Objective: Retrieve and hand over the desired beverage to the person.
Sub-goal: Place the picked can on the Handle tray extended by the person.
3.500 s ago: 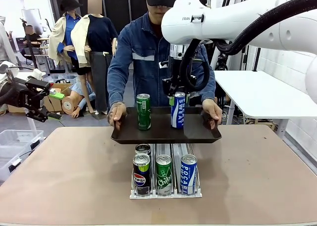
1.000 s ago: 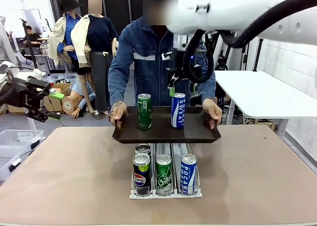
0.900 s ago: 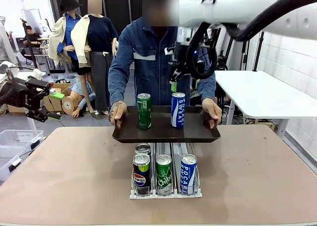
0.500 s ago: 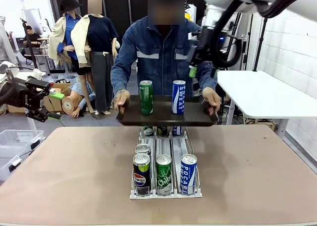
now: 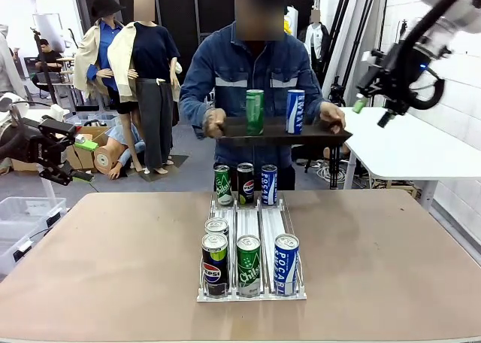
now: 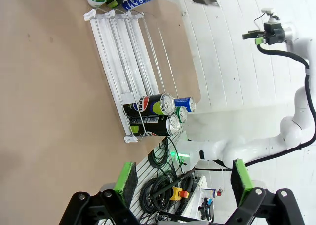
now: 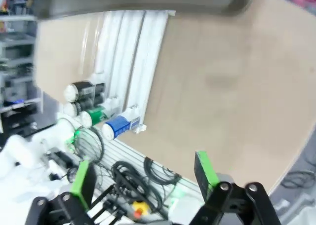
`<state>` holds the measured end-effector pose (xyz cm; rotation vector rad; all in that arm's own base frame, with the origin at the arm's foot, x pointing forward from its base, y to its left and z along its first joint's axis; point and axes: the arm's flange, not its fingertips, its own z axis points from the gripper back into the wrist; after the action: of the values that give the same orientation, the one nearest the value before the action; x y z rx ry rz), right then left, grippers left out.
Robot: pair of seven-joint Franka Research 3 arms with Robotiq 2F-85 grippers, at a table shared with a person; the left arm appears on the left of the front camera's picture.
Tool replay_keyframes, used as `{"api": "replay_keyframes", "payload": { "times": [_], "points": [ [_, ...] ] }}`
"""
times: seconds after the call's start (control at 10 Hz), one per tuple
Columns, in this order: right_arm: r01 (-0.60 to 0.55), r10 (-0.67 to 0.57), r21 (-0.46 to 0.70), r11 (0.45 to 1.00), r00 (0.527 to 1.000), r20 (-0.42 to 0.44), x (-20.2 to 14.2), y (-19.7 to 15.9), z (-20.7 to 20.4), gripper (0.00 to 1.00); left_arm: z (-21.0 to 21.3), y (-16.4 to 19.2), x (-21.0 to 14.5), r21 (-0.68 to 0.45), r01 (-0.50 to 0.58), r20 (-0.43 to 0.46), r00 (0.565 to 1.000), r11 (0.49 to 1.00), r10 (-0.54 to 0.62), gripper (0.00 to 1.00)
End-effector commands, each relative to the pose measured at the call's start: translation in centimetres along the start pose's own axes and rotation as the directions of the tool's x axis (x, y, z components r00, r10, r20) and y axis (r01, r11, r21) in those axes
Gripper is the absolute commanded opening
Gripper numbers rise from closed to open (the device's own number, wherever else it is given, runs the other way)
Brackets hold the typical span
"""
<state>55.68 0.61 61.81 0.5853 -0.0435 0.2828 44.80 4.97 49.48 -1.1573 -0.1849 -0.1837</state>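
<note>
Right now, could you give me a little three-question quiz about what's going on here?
1. True or false: the person holds the tray up off the table.
2. How many cans stand on the tray? A) one B) two C) four
3. Fill in: the right hand, raised beside the person, has its green fingers ____.

Key: 1 true; 2 B, green can and blue can; 3 open, empty.

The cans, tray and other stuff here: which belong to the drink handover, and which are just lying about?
Part of the job:
person
tray, held by the person
green can and blue can on it
can rack
right gripper, open

Just about:
left gripper, open, off the table's side
white side table
</note>
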Motion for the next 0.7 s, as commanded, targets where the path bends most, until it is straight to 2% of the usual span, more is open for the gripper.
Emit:
{"api": "replay_keyframes", "payload": {
  "times": [0.0, 0.2, 0.3, 0.4, 0.6],
  "points": [
    [0.004, -0.016, 0.167, 0.986, 0.998, 0.067, -4.2, -3.6, -0.7, 1.00, 0.1, -0.2, 0.0, -0.001, 0.004, 0.005, 1.000, 1.000, -0.004, 1.00],
    [-0.047, 0.001, 0.336, 0.941, 0.991, 0.135, -7.5, -7.6, -1.1, 1.00, 0.1, -0.2, 0.0, -0.001, 0.004, 0.005, 1.000, 1.000, -0.004, 1.00],
    [-0.094, 0.002, 0.438, 0.894, 0.979, 0.205, -9.1, -9.6, -1.6, 1.00, 0.1, -0.2, 0.0, -0.001, 0.004, 0.005, 1.000, 1.000, -0.004, 1.00],
    [-0.131, -0.024, 0.525, 0.841, 0.961, 0.277, -10.7, -11.4, -2.4, 1.00, 0.1, -0.2, 0.0, -0.001, 0.004, 0.005, 1.000, 1.000, -0.004, 1.00],
    [-0.140, -0.110, 0.623, 0.770, 0.932, 0.346, -12.9, -14.2, -3.6, 1.00, 0.1, -0.2, 0.0, -0.001, 0.004, 0.005, 1.000, 1.000, -0.004, 1.00]
  ]
}}
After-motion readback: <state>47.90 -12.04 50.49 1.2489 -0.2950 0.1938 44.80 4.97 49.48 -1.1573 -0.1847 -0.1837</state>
